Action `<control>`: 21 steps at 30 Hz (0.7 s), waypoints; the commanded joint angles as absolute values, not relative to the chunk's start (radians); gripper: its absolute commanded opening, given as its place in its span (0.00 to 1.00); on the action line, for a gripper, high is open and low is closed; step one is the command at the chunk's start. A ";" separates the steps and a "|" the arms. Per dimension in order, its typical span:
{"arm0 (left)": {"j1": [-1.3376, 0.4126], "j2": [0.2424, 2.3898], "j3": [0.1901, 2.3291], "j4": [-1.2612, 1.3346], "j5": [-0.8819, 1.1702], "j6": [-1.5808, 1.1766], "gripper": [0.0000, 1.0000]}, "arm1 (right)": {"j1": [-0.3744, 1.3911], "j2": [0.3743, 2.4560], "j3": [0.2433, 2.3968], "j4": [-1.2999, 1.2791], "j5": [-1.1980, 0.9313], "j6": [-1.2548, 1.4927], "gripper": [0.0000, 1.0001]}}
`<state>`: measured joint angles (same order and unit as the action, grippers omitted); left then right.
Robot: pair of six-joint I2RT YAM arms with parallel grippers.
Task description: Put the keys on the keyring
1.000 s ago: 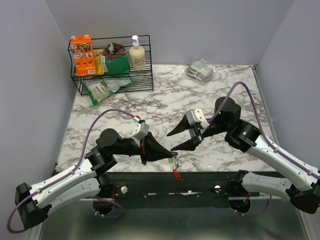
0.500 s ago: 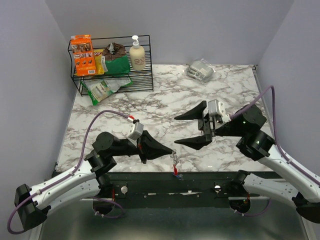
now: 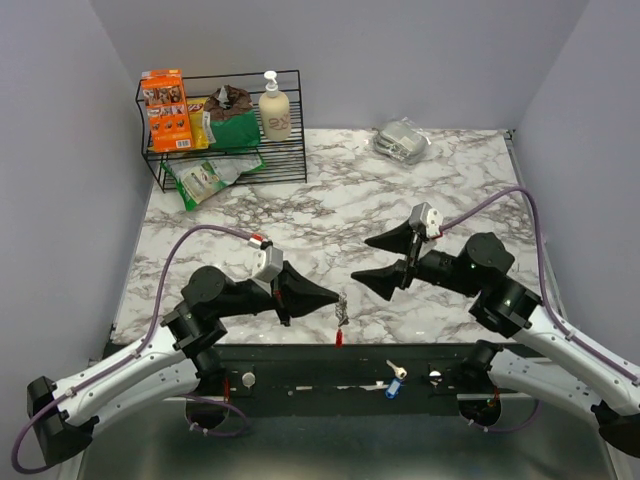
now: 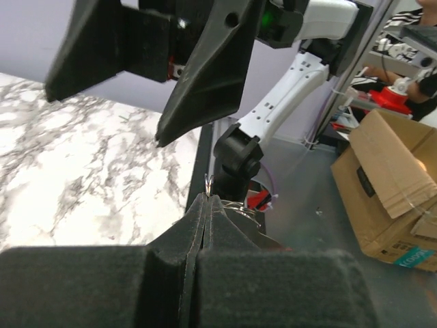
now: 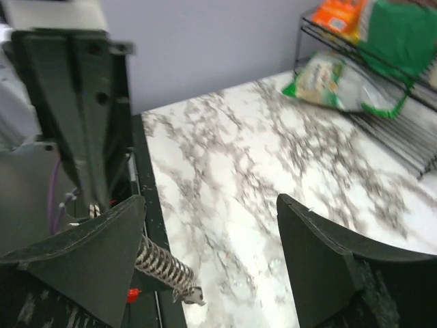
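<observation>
My left gripper [image 3: 336, 296] is shut on the keyring [image 3: 342, 312] at the table's near edge. Its silver chain hangs down to a red clip [image 3: 339, 338]. In the left wrist view the fingertips [image 4: 207, 199] pinch a thin sliver of metal ring [image 4: 208, 182]. My right gripper [image 3: 372, 260] stands open just right of the keyring, holding nothing. Its wrist view shows the coiled chain [image 5: 160, 263] beside the left finger [image 5: 89, 253]. One of the keys [image 3: 394, 380], blue-headed, lies on the black frame below the table edge.
A black wire rack [image 3: 225, 130] with packets and a pump bottle stands at the back left. A silver foil packet [image 3: 402, 140] lies at the back right. Purple cables loop over both arms. A cardboard box [image 4: 389, 178] sits on the floor beyond the table.
My right gripper has opened wide and drawn back right from the keyring. The blue-headed key now lies on the frame below the table edge. The left gripper shifted slightly left.
</observation>
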<state>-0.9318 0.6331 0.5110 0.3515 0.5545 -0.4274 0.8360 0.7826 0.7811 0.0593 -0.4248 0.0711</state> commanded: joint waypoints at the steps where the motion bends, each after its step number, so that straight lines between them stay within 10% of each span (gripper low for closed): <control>1: -0.936 0.565 0.555 0.206 0.446 -0.342 0.00 | 0.833 0.701 0.703 -0.093 -0.097 0.246 0.86; 21: -0.934 0.491 0.649 -0.109 0.264 -0.218 0.00 | 1.107 1.008 0.684 -1.026 -0.005 1.026 0.67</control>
